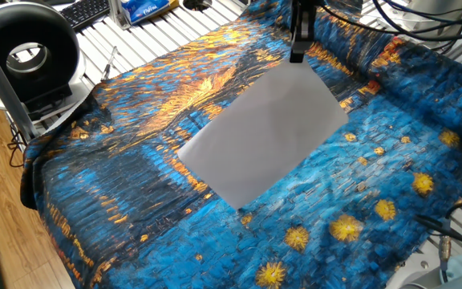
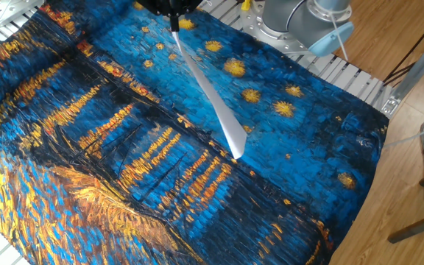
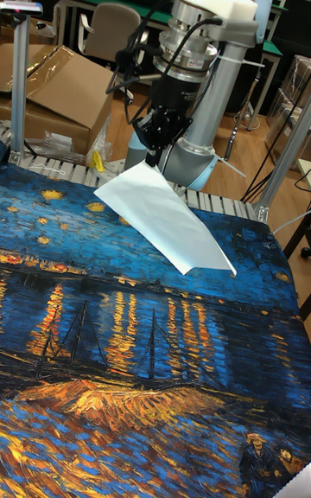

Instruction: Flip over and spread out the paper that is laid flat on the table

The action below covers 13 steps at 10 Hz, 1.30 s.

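Paper (image 1: 263, 135) hangs tilted above your worktop (image 1: 119, 160), one corner pinched in your closed gripper (image 3: 155, 161), opposite corner lowest.

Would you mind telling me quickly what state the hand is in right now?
Hand: closed on a corner of the paper, holding it lifted and slanted above the table.
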Tool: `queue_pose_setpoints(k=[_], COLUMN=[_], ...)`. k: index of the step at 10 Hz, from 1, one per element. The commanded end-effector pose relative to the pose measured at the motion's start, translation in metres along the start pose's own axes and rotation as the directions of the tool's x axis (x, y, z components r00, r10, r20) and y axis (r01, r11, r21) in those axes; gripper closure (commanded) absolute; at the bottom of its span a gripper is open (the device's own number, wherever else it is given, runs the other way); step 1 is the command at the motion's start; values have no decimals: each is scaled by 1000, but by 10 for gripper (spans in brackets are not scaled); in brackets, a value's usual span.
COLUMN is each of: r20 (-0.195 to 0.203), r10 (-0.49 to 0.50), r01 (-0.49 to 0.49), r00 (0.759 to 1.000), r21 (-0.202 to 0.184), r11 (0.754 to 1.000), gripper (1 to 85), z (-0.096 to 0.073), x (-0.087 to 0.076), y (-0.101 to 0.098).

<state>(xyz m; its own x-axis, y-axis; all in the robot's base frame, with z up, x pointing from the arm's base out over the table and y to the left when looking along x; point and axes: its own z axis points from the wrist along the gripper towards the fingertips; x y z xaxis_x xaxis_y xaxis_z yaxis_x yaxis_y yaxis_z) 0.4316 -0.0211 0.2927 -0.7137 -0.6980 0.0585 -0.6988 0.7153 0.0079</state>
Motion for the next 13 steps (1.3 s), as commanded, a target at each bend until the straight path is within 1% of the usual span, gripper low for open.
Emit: queue_pose_setpoints(k=[1, 4, 5, 6, 7, 8, 10, 11, 13], r20=[11, 4, 9, 9, 14, 21, 61, 69, 99], r10=[-10, -9, -19, -28, -5, 22, 49, 52, 73], r01=[10, 9, 19, 28, 5, -22, -47, -50, -74], r00=[1000, 1000, 1000, 1000, 1000, 1000, 997, 996, 992], r21=[1, 9, -8, -1, -1, -1, -34, -29, -1], r11=[1000, 1000, 1000, 1000, 1000, 1000, 998, 998, 997], gripper=[847, 847, 847, 847, 847, 847, 847, 847, 847], z=[-1, -1, -1, -1, -1, -1, -2, -2, -2], x=[-5, -3, -4, -4, -5, -7, -18, -20, -28], y=[0, -2, 3, 1, 1, 1, 9, 7, -1])
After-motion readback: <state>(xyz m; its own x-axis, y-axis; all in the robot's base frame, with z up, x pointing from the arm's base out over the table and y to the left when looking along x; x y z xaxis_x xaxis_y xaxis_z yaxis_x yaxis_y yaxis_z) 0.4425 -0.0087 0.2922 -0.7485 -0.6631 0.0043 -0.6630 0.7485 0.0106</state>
